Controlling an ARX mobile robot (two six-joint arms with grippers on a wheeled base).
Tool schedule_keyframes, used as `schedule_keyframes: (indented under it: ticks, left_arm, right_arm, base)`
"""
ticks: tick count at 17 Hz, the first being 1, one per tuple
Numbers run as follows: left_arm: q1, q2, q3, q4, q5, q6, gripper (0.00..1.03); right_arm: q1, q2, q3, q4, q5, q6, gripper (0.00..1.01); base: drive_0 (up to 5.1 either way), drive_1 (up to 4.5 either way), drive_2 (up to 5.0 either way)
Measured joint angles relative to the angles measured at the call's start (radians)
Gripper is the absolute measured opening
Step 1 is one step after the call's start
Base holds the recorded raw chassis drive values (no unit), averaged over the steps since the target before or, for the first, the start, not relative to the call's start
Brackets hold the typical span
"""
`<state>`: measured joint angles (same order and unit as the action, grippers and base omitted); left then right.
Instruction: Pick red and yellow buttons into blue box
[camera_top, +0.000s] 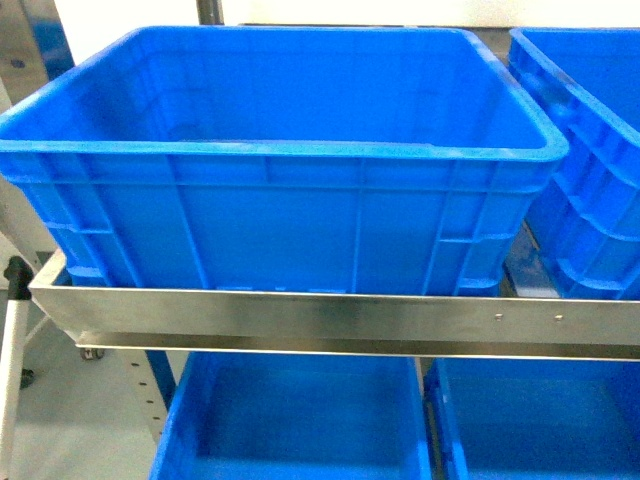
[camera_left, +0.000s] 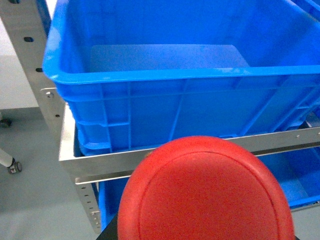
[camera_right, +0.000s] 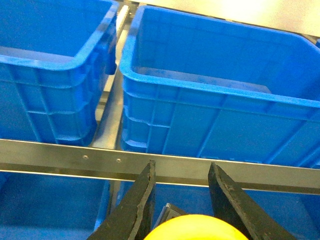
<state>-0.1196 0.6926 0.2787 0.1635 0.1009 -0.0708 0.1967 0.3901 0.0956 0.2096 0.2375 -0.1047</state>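
Before the blue box on its metal shelf rail, red button filling the left wrist view; grip on it impossible to tell. Below the rail, right gripper nearly level, fingers closed against the yellow button.

A: Head view's bright and even for me, light from above. The blue box has a pale sheen on its rim and the steel rail shows soft glare. Everything's a bit soft.

B: Same on my left wrist view. The red button is huge, close and blurry, with the crate behind it sharper.

A: On the right wrist view the top edge is blown out white, the yellow button is overexposed, and the fingers are dark.
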Motion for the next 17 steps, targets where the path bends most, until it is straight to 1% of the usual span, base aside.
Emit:
schedule_keyframes:
  ticks: [17]
  left_arm:
    - [0.0, 0.0, 0.0, 0.002, 0.0, 0.0, 0.25]
  right_arm:
    - [0.0, 0.0, 0.0, 0.0, 0.001, 0.0, 0.3]
  base:
    - [5.0, -2.36, -2.4]
